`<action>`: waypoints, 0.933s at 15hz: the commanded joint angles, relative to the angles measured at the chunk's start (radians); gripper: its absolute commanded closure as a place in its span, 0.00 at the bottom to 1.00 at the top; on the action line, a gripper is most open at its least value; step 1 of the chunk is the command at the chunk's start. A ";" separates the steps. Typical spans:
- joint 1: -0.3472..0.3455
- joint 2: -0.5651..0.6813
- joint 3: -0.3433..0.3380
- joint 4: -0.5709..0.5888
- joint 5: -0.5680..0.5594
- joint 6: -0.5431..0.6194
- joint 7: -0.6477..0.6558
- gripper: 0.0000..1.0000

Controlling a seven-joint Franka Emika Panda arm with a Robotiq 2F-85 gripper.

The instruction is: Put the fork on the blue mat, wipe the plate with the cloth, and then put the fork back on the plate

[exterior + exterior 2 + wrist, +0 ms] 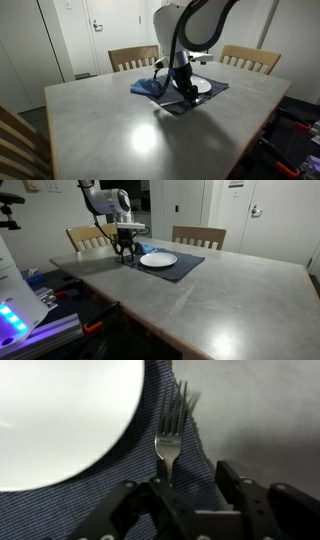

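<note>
While the fork (170,438) lies flat, its tines point away from the fingers (232,482).

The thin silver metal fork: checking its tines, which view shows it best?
The wrist view: the fork sits mid-frame, tines clear, lying on the dark navy mat beside the round white plate. In both exterior views it is too small to make out.

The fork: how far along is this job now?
Done: thin silver metal fork lies on the dark navy rectangular mat, off the round white plate. Under way: gripper jaws straddle its handle. Wiping with the bright-blue cloth cannot be judged. Left: fork back on plate.
</note>
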 commanded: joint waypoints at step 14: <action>0.011 -0.033 -0.002 -0.023 -0.022 -0.015 0.049 0.97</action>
